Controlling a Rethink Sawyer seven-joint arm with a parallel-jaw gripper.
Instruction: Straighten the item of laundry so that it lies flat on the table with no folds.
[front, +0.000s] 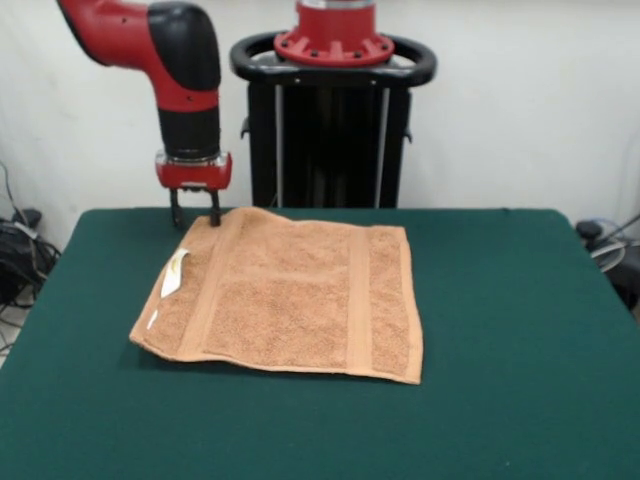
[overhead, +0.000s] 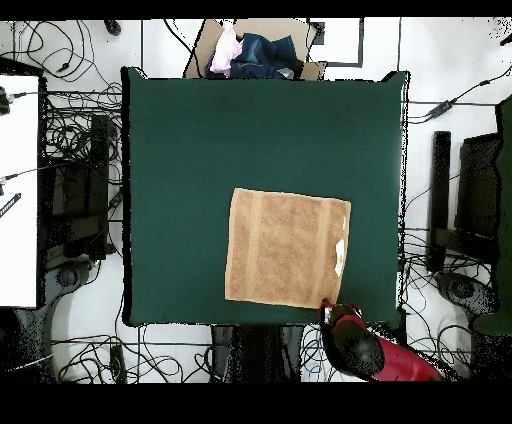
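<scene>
The orange-tan towel lies spread on the dark green table, with two woven bands and a white label near its left edge. It looks nearly flat, its left edge slightly lifted. My gripper stands at the towel's far-left corner, its tips low at the cloth; it does not grip the corner. In the overhead view the towel lies right of centre and the gripper is at its lower-right corner.
The robot pedestal stands behind the table. A box of clothes sits beyond the table's top edge in the overhead view. Cables lie on the floor around the table.
</scene>
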